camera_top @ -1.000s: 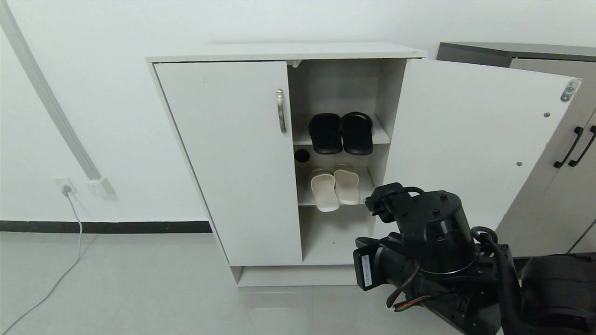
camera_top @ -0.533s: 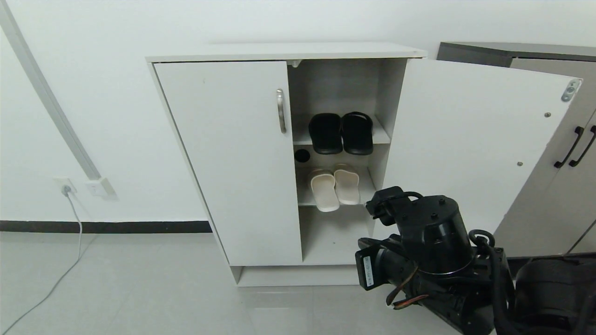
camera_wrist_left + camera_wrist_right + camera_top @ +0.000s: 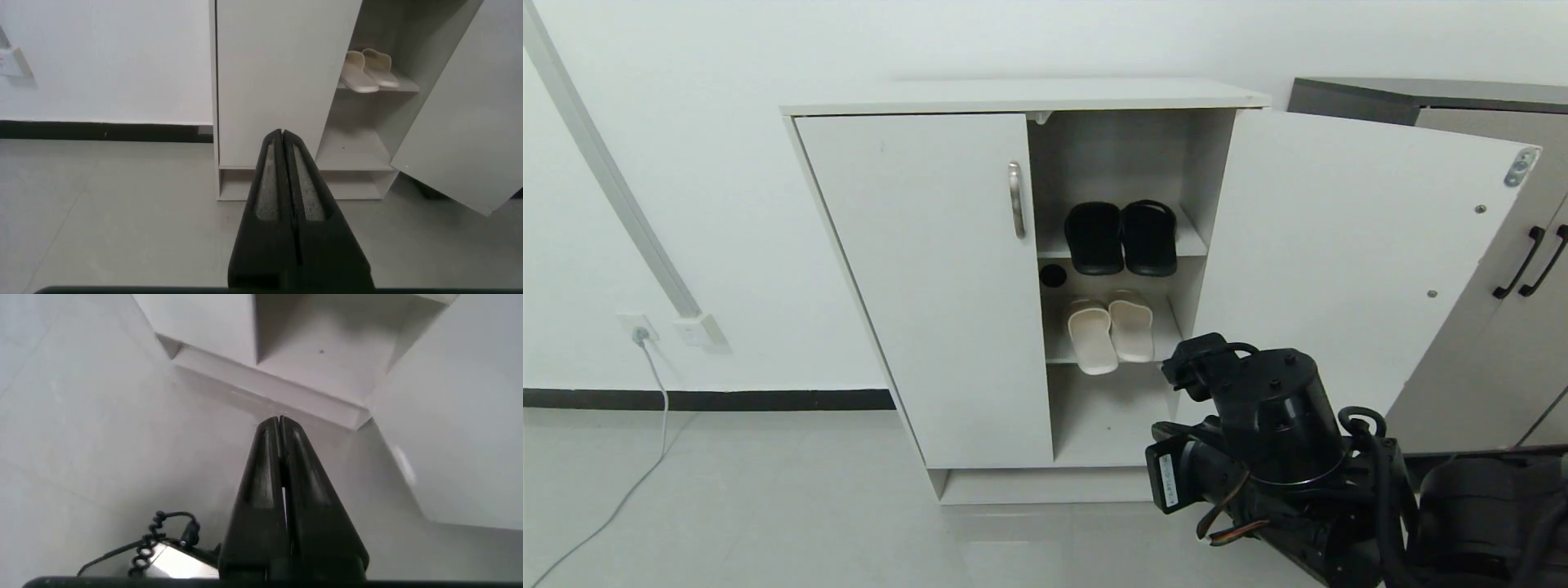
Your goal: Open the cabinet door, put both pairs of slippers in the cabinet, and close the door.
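Both pairs are already in the cabinet [image 3: 1013,94]: the black slippers [image 3: 1121,237] lie on the upper shelf and the beige slippers [image 3: 1111,331] on the shelf below, side by side, toes inward. The step in hand appears to be closing the right door [image 3: 1339,245], which stands swung wide with its inner face toward the room and its free edge near the grey cabinet [image 3: 1494,343]. The left door [image 3: 923,286] is shut. The right gripper [image 3: 280,420] hangs low over the floor [image 3: 90,433], in front of the cabinet's base and near the open door's lower corner, with its fingers pressed together and holding nothing. The left gripper [image 3: 282,135] is likewise closed on nothing, pointing toward the cabinet from farther back. To close the door well, bring the right gripper round the free edge to the outer face, which cannot be seen from here, and push there rather than near the hinge, where leverage is poor. Fingers held together suit a flat push. Follow the door's arc so that contact does not slide off. Mind the narrow space beside the grey cabinet. Check the beige slippers' heels, which sit close to the shelf's front edge and may foul the door. Finish with a light press until the door lies flush with the left door.
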Controlling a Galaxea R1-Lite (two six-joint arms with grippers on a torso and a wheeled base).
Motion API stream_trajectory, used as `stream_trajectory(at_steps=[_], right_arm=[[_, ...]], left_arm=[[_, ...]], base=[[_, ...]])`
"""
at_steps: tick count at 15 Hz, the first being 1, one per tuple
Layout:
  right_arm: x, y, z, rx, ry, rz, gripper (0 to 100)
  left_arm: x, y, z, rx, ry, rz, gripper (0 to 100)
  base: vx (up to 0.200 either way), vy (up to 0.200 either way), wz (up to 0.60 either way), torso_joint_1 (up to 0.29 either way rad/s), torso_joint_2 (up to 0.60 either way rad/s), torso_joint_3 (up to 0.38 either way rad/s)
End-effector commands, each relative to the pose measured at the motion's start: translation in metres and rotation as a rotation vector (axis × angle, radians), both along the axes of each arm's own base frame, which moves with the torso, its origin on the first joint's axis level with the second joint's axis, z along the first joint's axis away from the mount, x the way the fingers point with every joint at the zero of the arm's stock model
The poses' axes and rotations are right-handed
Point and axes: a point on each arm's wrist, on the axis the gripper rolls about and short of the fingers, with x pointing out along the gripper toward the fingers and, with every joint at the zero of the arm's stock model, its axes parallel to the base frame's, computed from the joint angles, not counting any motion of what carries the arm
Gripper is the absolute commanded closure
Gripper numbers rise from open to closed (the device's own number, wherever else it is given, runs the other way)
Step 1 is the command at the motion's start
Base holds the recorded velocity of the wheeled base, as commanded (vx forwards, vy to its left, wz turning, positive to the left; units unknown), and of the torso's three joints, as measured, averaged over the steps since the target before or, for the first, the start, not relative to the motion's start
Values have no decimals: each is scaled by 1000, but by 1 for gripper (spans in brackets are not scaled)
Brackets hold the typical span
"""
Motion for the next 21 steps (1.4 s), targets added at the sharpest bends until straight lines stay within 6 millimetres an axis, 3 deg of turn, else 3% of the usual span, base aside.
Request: stream_trajectory(at_steps=[1, 10, 21], right_arm=[[0, 0, -1, -1, 2, 0, 100], [0, 0, -2, -8, 4, -2, 100], [0, -1, -4, -11, 7, -2, 100]], left_arm=[[0, 0, 0, -1, 2, 0, 100], [0, 0, 0, -1, 2, 0, 100], [0, 0, 0, -1, 2, 0, 100]], base=[[0, 0, 0, 7, -149, -310], [0, 0, 0, 76, -450, -359], [0, 0, 0, 170, -489, -320]])
